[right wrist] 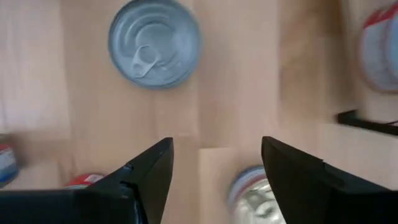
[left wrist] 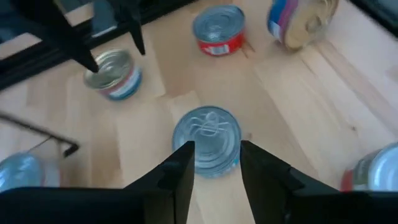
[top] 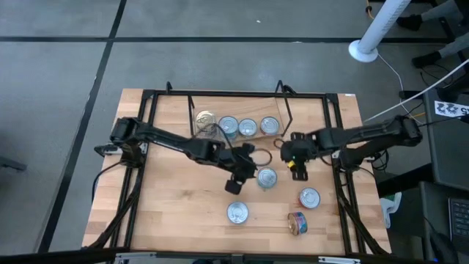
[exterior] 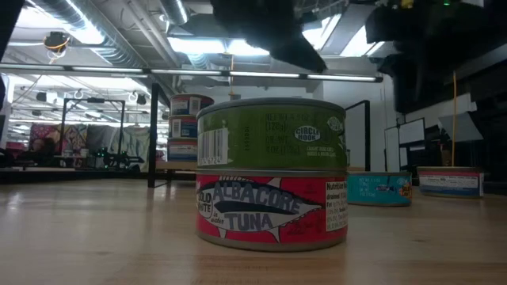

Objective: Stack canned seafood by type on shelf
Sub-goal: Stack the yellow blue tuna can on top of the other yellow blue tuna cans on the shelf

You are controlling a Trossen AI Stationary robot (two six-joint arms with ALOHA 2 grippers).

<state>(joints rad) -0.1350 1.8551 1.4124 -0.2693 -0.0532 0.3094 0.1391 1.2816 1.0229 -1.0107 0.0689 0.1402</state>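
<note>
My left gripper point(top: 236, 182) point(left wrist: 216, 149) is open and hovers just left of a silver-lidded, blue-sided can point(top: 267, 177) point(left wrist: 206, 139); it touches nothing. My right gripper point(top: 293, 167) point(right wrist: 214, 146) is open too, above another can point(right wrist: 252, 194) that it largely hides, with the silver-lidded can point(right wrist: 155, 42) ahead of it. Several cans point(top: 248, 127) stand on the shelf point(top: 256, 136), a gold-lidded one point(top: 206, 119) at its left end. Near the table's front, a green can sits on a red tuna can point(exterior: 272, 170) point(top: 237, 213).
A red-sided can point(top: 309, 197) point(left wrist: 217, 28) stands right of centre. A multicoloured can point(top: 297, 223) point(left wrist: 301, 18) lies on its side near the front edge. The shelf's black wire foot point(left wrist: 62, 148) point(right wrist: 367, 121) lies close to both grippers. Black rails point(top: 146, 147) frame the tabletop.
</note>
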